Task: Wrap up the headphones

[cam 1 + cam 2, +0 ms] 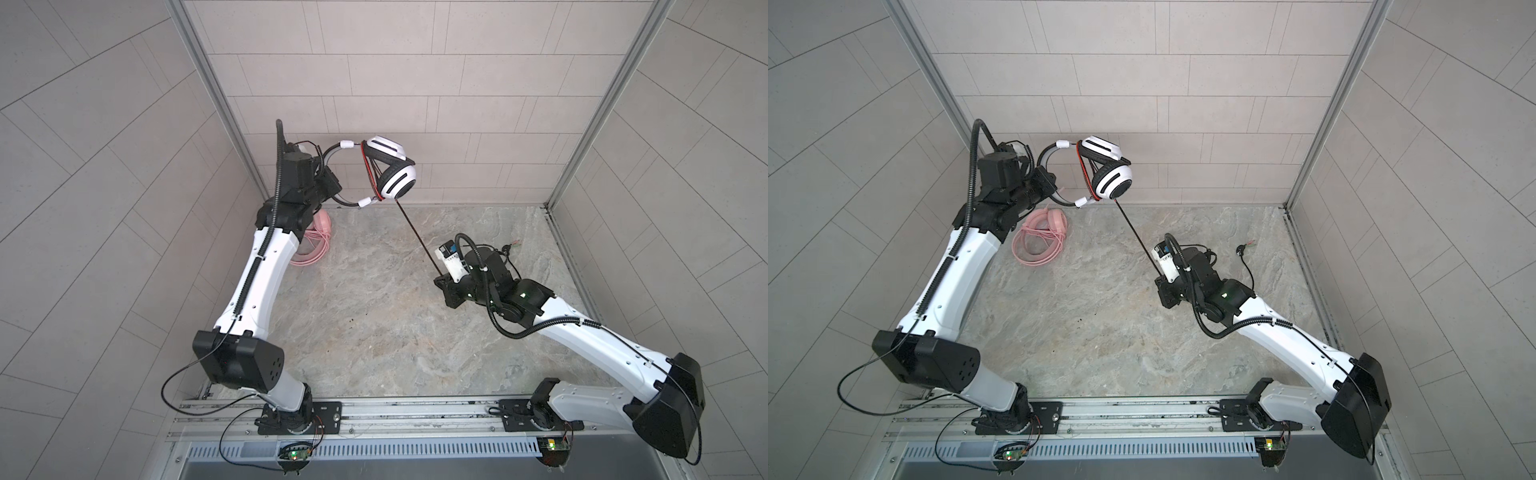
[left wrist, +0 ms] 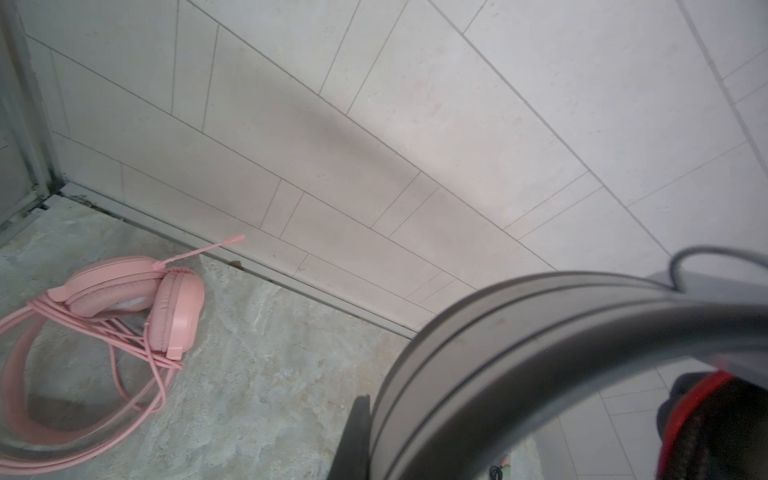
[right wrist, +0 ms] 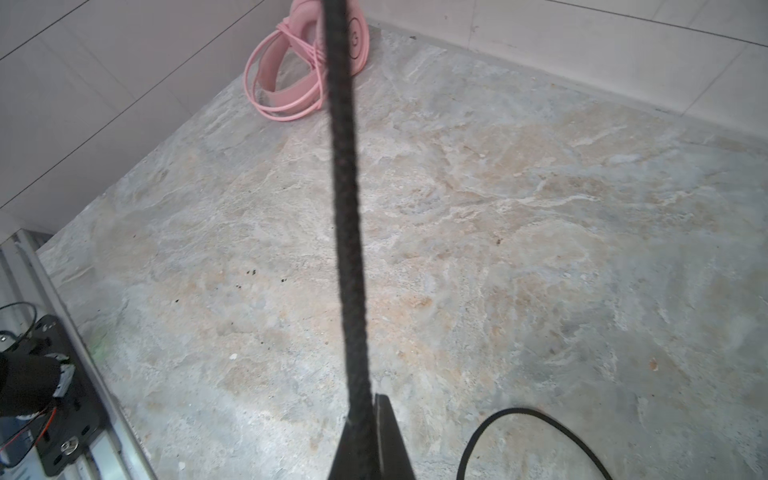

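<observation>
1. Pink headset (image 1: 1040, 239): it lies on the worktop (image 1: 1100, 332) near the rear left corner, just beside the left arm. Its pink cable is already looped round the folded band. We judge it finished and parked clear of the work.
2. Left claw (image 1: 1054, 187): it is pressed together on the thin headband (image 2: 540, 332) of the white-and-black headset (image 1: 1113, 178). The headset hangs in the air before the rear wall. We judge this hold to be the fixed anchor for winding. The left arm reaches far forward and high, with its wrist turned towards the middle.
3. Black cable (image 1: 1138, 241): some turns appear to cross the headset below the ear cups. The rest runs straight and taut, down and to the right.
4. Right claw (image 1: 1160, 278): it is pinching the black cable low over the worktop, so the line is under tension. The right arm is half extended, with the forearm angled inward. The slack tail and its plug end (image 1: 1241, 248) lie on the worktop beyond it.
</observation>
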`<action>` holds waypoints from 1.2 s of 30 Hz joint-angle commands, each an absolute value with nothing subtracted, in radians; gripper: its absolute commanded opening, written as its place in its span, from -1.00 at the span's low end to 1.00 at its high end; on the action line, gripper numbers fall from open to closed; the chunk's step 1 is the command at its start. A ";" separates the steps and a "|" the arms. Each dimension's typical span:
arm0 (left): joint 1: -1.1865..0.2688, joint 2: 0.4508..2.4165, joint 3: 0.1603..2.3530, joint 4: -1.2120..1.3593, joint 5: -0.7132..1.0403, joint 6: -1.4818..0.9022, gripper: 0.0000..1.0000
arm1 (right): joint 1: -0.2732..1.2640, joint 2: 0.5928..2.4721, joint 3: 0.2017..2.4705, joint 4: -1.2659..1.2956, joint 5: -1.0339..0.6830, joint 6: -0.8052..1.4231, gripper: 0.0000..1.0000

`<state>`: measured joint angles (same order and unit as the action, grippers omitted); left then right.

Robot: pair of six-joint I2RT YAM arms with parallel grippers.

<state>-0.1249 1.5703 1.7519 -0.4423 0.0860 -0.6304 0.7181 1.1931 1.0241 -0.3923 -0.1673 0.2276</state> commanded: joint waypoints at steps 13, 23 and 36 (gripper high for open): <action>-0.109 1.505 1.568 -0.194 -0.152 -0.719 -0.96 | 0.919 1.233 1.203 -0.654 -0.263 0.183 -1.00; -0.120 1.512 1.502 -0.273 -0.239 -0.617 -1.00 | 0.959 1.205 1.355 -0.738 -0.249 0.123 -1.00; -0.274 1.476 1.451 -0.367 -0.291 -0.293 -1.00 | 0.959 1.216 1.544 -0.881 -0.098 -0.003 -1.00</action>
<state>-0.2466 1.5337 1.4590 -0.4244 -0.2119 -0.3790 0.9466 1.2415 1.4895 -0.8112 -0.1520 0.0650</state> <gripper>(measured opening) 0.084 0.048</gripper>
